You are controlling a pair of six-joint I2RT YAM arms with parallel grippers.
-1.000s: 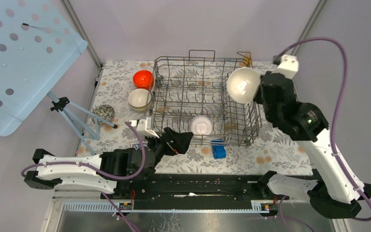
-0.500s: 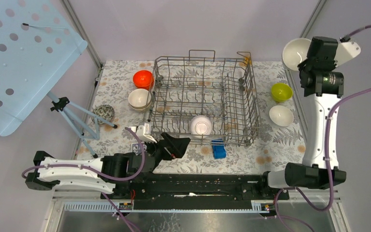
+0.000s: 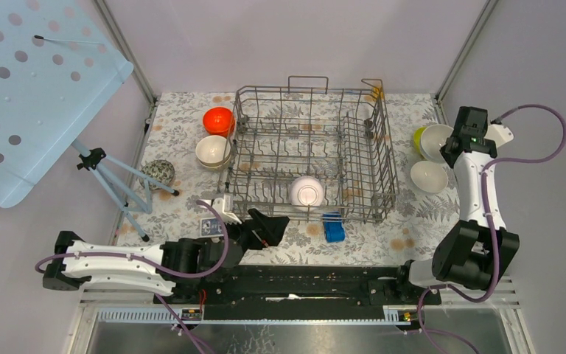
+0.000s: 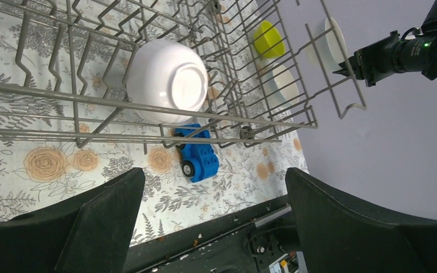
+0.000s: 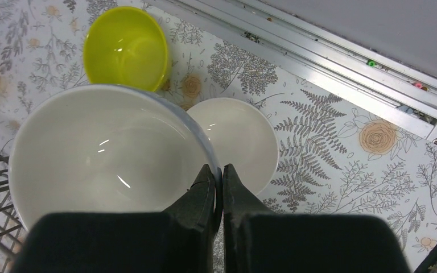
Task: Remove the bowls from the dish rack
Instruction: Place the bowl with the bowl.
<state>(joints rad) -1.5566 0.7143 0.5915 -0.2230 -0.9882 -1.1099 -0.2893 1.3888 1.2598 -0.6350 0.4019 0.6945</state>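
The desk (image 3: 184,199), covered in a floral-print cloth, carries the grey wire dish rack (image 3: 387,151) at its middle. One white bowl (image 3: 307,192) sits in the rack's near row, tipped on its side against the tines with its base toward the near edge.

To the right of the rack, the right end effector (image 5: 216,177) is pinched narrowly on the rim of a second white bowl (image 5: 102,148), one finger inside the rim and one outside. This bowl faces mouth up and, seen from above, overlaps the yellow-green bowl (image 5: 126,46) beyond it. It is held clear of the desk. A third white bowl (image 5: 242,136) rests upright on the cloth just nearer than the held one.

In front of the rack's near-left corner, the left end effector (image 3: 271,220) is spread wide and holds nothing.

Left of the rack stand an orange-red bowl (image 3: 218,120) by the far corner and a beige bowl (image 3: 214,151) just nearer, touching the rack's side. A blue toy car (image 3: 332,226) lies just outside the rack's near wall. A speckled ball (image 3: 159,172) lies farther left.
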